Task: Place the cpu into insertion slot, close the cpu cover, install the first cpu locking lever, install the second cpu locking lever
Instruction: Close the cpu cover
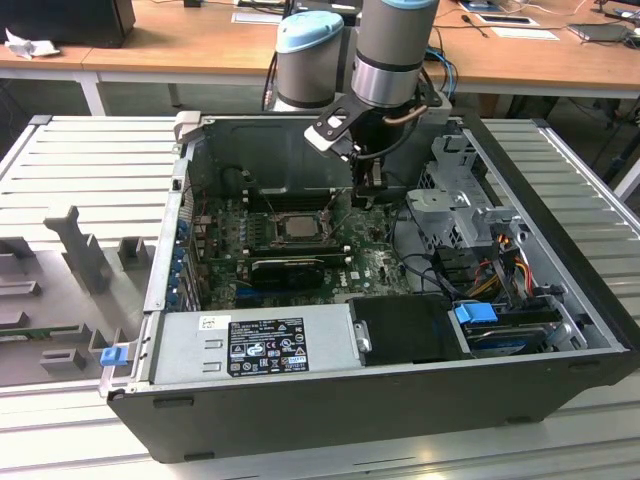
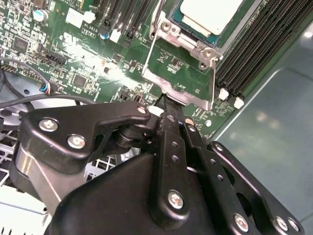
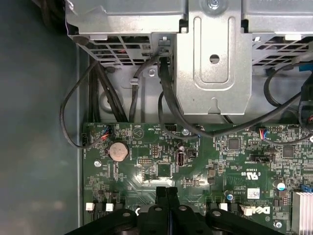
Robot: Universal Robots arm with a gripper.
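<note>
The cpu [image 1: 297, 226] [image 2: 210, 12], pale and silvery, lies flat in the black-framed insertion slot [image 1: 272, 236] [image 2: 191, 35] on the green motherboard. The cpu cover [image 2: 195, 98], a thin metal frame, stands swung open from the slot's edge, and green board shows through its cut-out. My gripper [image 1: 366, 190] [image 2: 168, 103] [image 3: 167, 192] reaches down into the case beside the slot, on the exterior view's right of the cpu. Its black fingers are shut together, with their tips at the cover's free edge. They do not pinch that edge; whether they touch it is not clear.
A silver power supply [image 1: 250, 345] runs along the case's near side. A black card [image 1: 285, 268] lies just in front of the slot. The metal drive cage [image 1: 460, 200] [image 3: 215, 58] and black cables [image 3: 164, 98] stand close to the gripper. Memory slots [image 2: 254, 49] flank the socket.
</note>
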